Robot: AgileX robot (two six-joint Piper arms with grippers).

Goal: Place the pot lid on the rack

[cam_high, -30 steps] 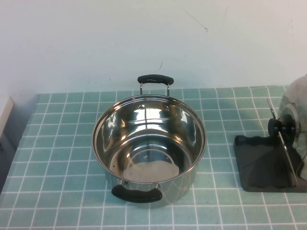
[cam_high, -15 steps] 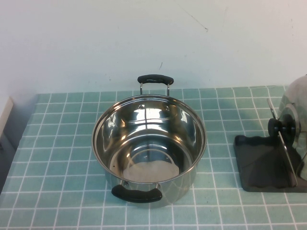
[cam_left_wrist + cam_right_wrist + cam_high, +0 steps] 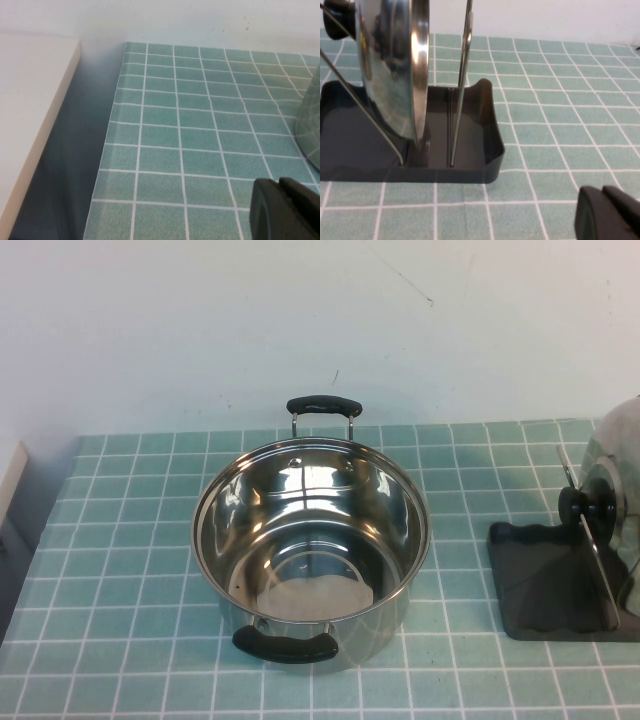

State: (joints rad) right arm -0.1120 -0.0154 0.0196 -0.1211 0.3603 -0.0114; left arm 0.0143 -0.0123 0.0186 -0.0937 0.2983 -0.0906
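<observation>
The shiny steel pot lid (image 3: 608,480) stands on edge in the dark rack (image 3: 540,585) at the table's right edge, its black knob (image 3: 585,506) facing the pot. In the right wrist view the lid (image 3: 395,65) leans between the rack's (image 3: 475,150) upright wires (image 3: 464,75). My right gripper (image 3: 606,212) is shut and empty, low over the tiles a short way from the rack. My left gripper (image 3: 284,210) is shut and empty near the table's left edge. Neither gripper shows in the high view.
A deep steel pot (image 3: 310,540) with two black handles stands open in the middle of the green tiled table; its wall shows in the left wrist view (image 3: 310,125). A white wall runs behind. A white ledge (image 3: 30,110) lies beyond the table's left edge.
</observation>
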